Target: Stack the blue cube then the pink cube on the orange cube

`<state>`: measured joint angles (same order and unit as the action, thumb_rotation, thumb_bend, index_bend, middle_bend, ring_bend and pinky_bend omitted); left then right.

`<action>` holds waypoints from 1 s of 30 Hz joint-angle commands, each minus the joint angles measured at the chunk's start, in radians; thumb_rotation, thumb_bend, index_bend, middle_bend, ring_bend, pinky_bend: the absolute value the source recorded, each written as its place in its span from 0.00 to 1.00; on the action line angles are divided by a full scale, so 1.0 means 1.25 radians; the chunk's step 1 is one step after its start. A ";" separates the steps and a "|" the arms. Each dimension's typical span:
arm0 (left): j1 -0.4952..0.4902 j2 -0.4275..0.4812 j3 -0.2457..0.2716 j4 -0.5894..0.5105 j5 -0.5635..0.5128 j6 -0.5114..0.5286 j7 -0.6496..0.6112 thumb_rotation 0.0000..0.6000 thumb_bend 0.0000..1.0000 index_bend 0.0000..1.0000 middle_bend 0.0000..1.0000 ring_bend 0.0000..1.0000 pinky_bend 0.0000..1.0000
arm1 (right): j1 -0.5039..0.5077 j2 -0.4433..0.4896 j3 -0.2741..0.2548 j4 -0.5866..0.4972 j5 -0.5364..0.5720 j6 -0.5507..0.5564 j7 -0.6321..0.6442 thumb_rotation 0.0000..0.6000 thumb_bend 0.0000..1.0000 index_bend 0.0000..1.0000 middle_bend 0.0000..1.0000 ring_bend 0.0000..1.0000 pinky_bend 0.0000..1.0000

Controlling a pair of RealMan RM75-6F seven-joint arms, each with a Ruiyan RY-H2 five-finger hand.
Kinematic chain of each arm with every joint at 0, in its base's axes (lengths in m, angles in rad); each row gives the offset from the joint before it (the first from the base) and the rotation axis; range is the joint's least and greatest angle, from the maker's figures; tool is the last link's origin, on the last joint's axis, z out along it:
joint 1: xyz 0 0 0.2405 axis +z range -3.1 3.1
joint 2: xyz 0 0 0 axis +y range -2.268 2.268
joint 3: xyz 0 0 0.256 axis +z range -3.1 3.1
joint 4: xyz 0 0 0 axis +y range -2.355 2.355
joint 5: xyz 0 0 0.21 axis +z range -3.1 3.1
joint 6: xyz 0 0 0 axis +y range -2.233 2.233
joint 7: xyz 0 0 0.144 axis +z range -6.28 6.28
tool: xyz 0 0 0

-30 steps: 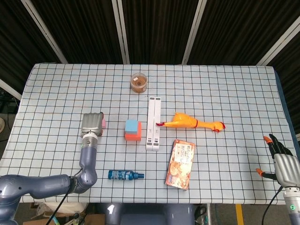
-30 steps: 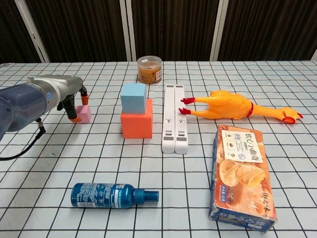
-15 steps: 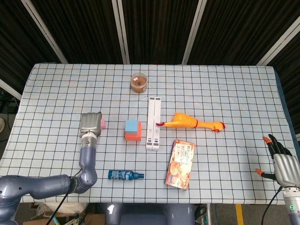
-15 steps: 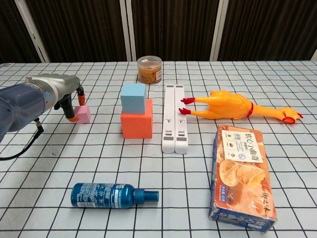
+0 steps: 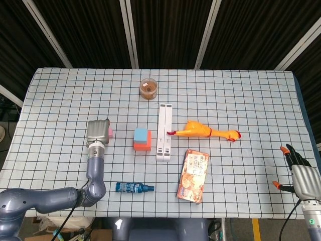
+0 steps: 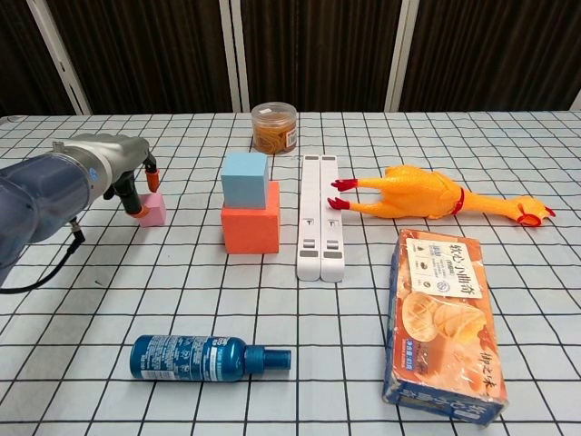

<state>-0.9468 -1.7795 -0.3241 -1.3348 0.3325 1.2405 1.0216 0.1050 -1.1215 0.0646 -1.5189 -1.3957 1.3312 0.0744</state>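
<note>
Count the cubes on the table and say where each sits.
3. The small light-blue foam cube sits atop the larger orange foam cube, left of the white bars. The small pink cube rests on the cloth further left, at the left hand.

My counter (image 5: 60, 90) wears a checked cloth. The orange cube (image 5: 143, 146) sits near centre. At its 9 o'clock lies the pink cube (image 5: 110, 132), at 12 a jar (image 5: 149, 88), at 3 a white bar (image 5: 164, 131) and rubber chicken (image 5: 203, 132), at 6 a blue bottle (image 5: 133, 188), at 4 a snack box (image 5: 193, 175).
</note>
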 commanded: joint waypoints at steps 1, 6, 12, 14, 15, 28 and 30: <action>0.001 -0.002 -0.002 0.003 0.000 -0.001 0.001 1.00 0.39 0.35 0.92 0.73 0.74 | 0.001 0.000 0.000 0.001 0.001 -0.002 0.001 1.00 0.04 0.10 0.05 0.15 0.25; 0.001 -0.005 -0.003 0.010 -0.001 -0.003 0.005 1.00 0.39 0.36 0.92 0.73 0.74 | 0.002 -0.001 -0.001 0.002 0.001 -0.004 0.003 1.00 0.04 0.10 0.05 0.15 0.25; 0.003 -0.007 -0.007 0.015 0.001 -0.008 0.004 1.00 0.36 0.36 0.92 0.73 0.74 | 0.003 -0.001 -0.001 0.002 0.001 -0.008 0.004 1.00 0.04 0.10 0.05 0.15 0.25; 0.004 -0.007 -0.007 0.015 0.002 -0.008 0.004 1.00 0.36 0.36 0.92 0.73 0.74 | 0.003 -0.001 -0.001 0.002 0.001 -0.008 0.003 1.00 0.04 0.10 0.05 0.15 0.25; 0.004 -0.007 -0.007 0.013 0.003 -0.008 0.004 1.00 0.36 0.36 0.92 0.73 0.74 | 0.003 -0.001 -0.002 0.002 0.001 -0.008 0.003 1.00 0.04 0.10 0.05 0.15 0.25; 0.003 -0.017 -0.009 0.022 0.005 -0.006 0.012 1.00 0.36 0.38 0.92 0.73 0.74 | 0.004 -0.001 -0.002 0.004 0.002 -0.010 0.009 1.00 0.04 0.10 0.05 0.15 0.25; 0.004 -0.017 -0.011 0.020 0.005 -0.005 0.012 1.00 0.36 0.38 0.92 0.73 0.74 | 0.004 -0.001 -0.002 0.004 0.001 -0.011 0.009 1.00 0.04 0.10 0.05 0.15 0.25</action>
<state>-0.9424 -1.8005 -0.3371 -1.3098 0.3390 1.2345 1.0366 0.1103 -1.1230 0.0619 -1.5142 -1.3940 1.3178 0.0862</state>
